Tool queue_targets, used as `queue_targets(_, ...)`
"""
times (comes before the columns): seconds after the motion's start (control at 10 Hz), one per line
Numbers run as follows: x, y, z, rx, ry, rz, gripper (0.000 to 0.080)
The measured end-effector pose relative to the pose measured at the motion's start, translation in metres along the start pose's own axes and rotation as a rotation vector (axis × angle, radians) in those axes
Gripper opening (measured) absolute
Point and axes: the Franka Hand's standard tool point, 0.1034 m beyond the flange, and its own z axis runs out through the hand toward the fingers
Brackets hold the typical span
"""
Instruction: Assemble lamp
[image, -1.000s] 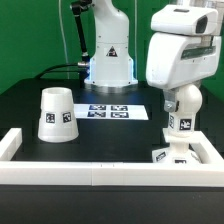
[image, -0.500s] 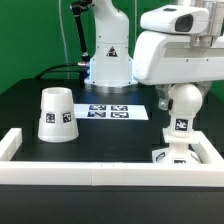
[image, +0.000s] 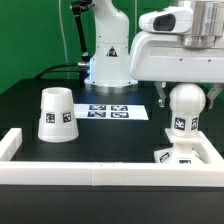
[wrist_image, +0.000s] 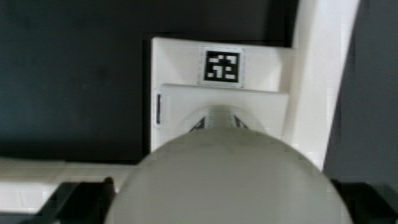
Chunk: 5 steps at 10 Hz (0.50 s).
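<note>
The ball-headed bulb (image: 183, 112) stands upright on the flat square base (image: 168, 156) in the enclosure's corner at the exterior view's right. My gripper (image: 186, 97) is closed on it, with one dark finger on each side of the ball head. In the wrist view the bulb's rounded head (wrist_image: 217, 170) fills the space between the fingers (wrist_image: 80, 202), and the base (wrist_image: 187, 100) with its marker lies beyond it. The tapered shade (image: 55, 114) stands apart at the exterior view's left, mouth down on the black table.
A long white border rail (image: 95, 176) runs along the front and turns up both sides, close against the base (wrist_image: 331, 90). The marker board (image: 112, 112) lies mid-table. The arm's own pedestal (image: 108, 62) stands at the back.
The gripper has turned, staying at about the same height. The bulb has turned with it, and bulb and base have shifted slightly right; the shade has stayed put.
</note>
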Motion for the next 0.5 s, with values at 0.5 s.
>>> queue_targets(0.5,-0.0002,-0.0014,-0.0001,0.016,-0.006,0.331,0.0579)
